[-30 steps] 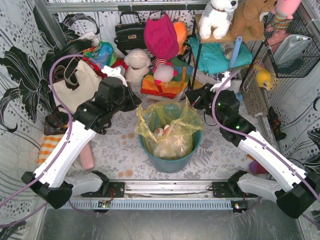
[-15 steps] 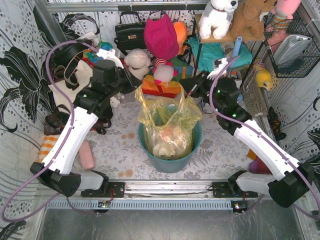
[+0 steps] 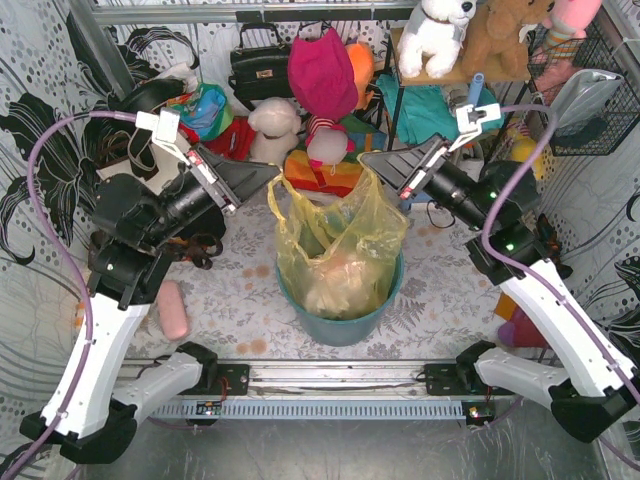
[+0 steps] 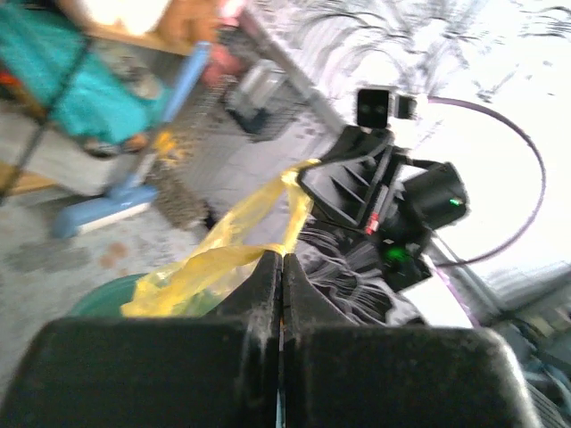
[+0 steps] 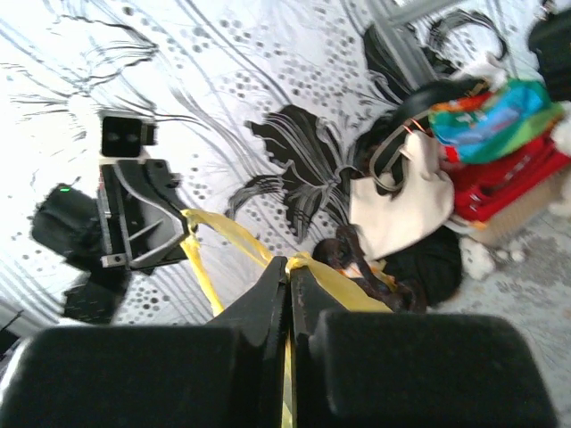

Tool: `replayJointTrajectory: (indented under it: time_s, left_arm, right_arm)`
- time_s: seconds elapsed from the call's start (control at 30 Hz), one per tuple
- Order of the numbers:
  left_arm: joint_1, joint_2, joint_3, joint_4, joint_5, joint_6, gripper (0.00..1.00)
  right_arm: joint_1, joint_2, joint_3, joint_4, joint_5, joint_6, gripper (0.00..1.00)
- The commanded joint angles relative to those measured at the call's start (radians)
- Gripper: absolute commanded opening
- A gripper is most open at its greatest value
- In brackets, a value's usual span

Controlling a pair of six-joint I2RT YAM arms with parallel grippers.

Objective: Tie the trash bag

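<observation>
The trash bag (image 3: 335,245) is thin yellow-green plastic with white paper showing through. It stands in a round teal bin (image 3: 340,320) and its top is pulled up above the rim. My left gripper (image 3: 272,176) is shut on the bag's left top corner, seen as a yellow strip (image 4: 241,254) at my left fingertips (image 4: 268,267). My right gripper (image 3: 368,160) is shut on the bag's right top corner, a yellow strip (image 5: 348,281) at its tips. Both grippers are raised, level with each other, the bag's mouth stretched between them.
A cream tote bag (image 3: 150,170), a black handbag (image 3: 258,65), soft toys (image 3: 325,90) and folded cloth crowd the back. A shelf frame (image 3: 400,90) and a wire basket (image 3: 590,100) stand at the right. A pink roll (image 3: 173,310) lies at the left.
Both grippers have risen and turned with the bag's corners in them. The bag's top has been lifted higher out of the bin.
</observation>
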Motion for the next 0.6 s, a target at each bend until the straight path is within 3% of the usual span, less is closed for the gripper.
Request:
replayJointTrajectory:
  time_s: [0.0,0.07,0.13,0.2,0.27,0.37,0.57]
  left_arm:
    - [0.002,-0.009,-0.083,0.426,0.229,-0.226,0.00]
    - [0.002,-0.004,-0.111,0.515,0.276,-0.282,0.07]
    - [0.003,-0.002,-0.129,0.522,0.294,-0.278,0.22]
    - [0.002,-0.004,-0.133,0.467,0.284,-0.247,0.37]
    - [0.003,-0.003,-0.104,0.330,0.240,-0.164,0.49]
    - [0.003,0.013,0.003,-0.020,0.127,0.013,0.62]
    - [0.002,0.061,0.208,-0.377,-0.006,0.182,0.65]
  right_arm:
    - [-0.004,-0.039,0.062,0.083,-0.096,0.024,0.00]
    - [-0.004,-0.049,0.058,0.080,-0.110,0.029,0.05]
    - [-0.003,-0.067,0.040,0.058,-0.110,0.030,0.28]
    - [-0.004,-0.091,0.012,0.031,-0.100,0.023,0.42]
    - [-0.004,-0.114,-0.004,-0.022,-0.078,0.005,0.50]
    - [-0.004,-0.125,0.032,-0.202,-0.026,-0.051,0.55]
    - [-0.004,-0.122,0.100,-0.430,0.004,-0.128,0.60]
